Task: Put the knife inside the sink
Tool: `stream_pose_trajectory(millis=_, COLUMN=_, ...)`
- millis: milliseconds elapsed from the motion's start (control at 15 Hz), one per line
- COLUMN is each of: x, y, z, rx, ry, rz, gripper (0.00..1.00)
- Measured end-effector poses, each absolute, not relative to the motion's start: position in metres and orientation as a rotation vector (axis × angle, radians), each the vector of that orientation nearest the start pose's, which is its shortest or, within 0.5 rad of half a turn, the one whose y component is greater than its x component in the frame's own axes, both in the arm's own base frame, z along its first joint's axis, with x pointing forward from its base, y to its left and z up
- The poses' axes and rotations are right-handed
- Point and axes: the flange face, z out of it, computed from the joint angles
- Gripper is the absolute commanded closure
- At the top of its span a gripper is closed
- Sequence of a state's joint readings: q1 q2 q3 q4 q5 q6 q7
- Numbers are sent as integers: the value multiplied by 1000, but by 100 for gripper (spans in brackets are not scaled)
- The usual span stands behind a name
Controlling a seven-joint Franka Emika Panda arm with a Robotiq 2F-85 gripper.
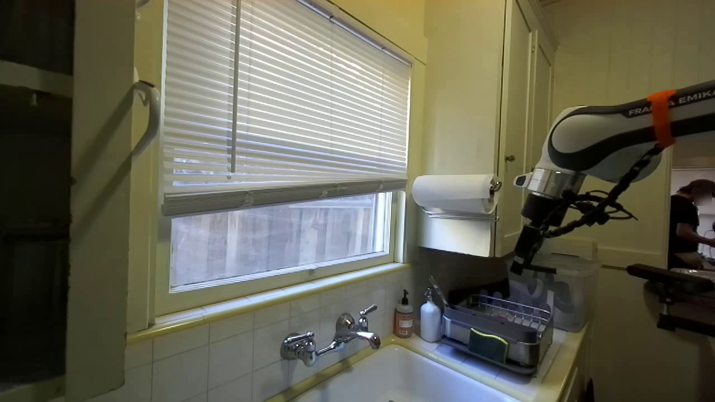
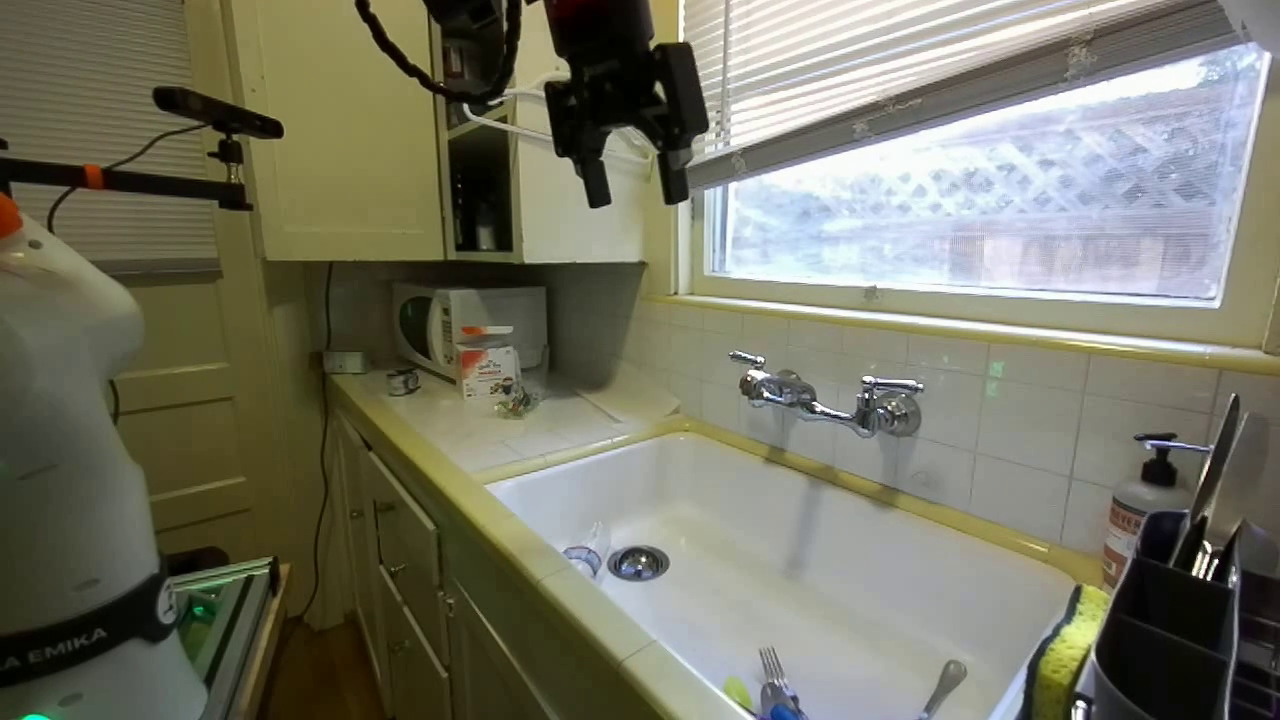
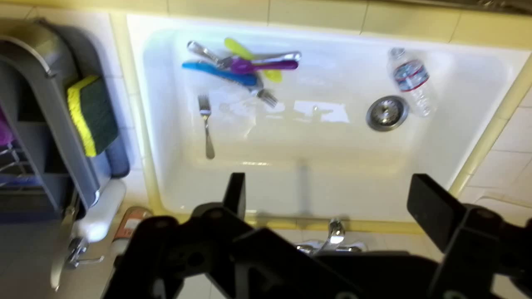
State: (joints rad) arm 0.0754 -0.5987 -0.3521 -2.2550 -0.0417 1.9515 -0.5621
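My jaws hang high and stand wide apart, fingertips [image 2: 675,182] pointing down. Below them in the wrist view opens the sink [image 3: 345,195], its chrome tap [image 3: 336,232] showing between the jaws. On the sink floor beneath me lies a lone fork [image 3: 206,124], and near it a heap of cutlery [image 3: 245,66] where blue, purple and yellow-green pieces cross. Well apart from that heap, also beneath my jaws, I see the drain [image 3: 386,113], with a clear bottle [image 3: 411,79] lying just beside it.

To the left of my jaws in that view, past the sink's edge, stands the dish rack [image 1: 503,326], a yellow and dark-green sponge [image 3: 97,116] against its outer wall. What looks like the knife [image 3: 62,245] is there, its blade leaning up out of the rack, its lower end hidden. Close by it stand a white pump bottle [image 1: 430,321] and a soap bottle [image 1: 404,321] with an orange-brown label.

Farther off, below and past my jaws in an exterior view, a microwave [image 2: 515,305] and a box [image 2: 488,372] sit on the counter [image 2: 540,440]. A paper roll [image 1: 455,192] is mounted on a cupboard's [image 1: 461,111] side, next to the window [image 1: 279,234].
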Motion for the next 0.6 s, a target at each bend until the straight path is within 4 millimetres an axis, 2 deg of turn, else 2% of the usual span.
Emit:
stream_pose_trajectory(millis=133, x=398, y=-164, z=599, rx=-3045, ry=-566, rz=-666, gripper=0)
stream_pose_trajectory(millis=267, x=414, y=-204, z=596, rx=-3048, ry=-617, rz=-813, gripper=0)
stream_pose_trajectory(millis=467, x=438, y=-268, z=592, rx=-3025, ry=-558, rz=-988, gripper=0)
stream_pose_trajectory(millis=600, x=456, y=-297, z=591, rx=-2992, ry=-463, rz=-1064, gripper=0)
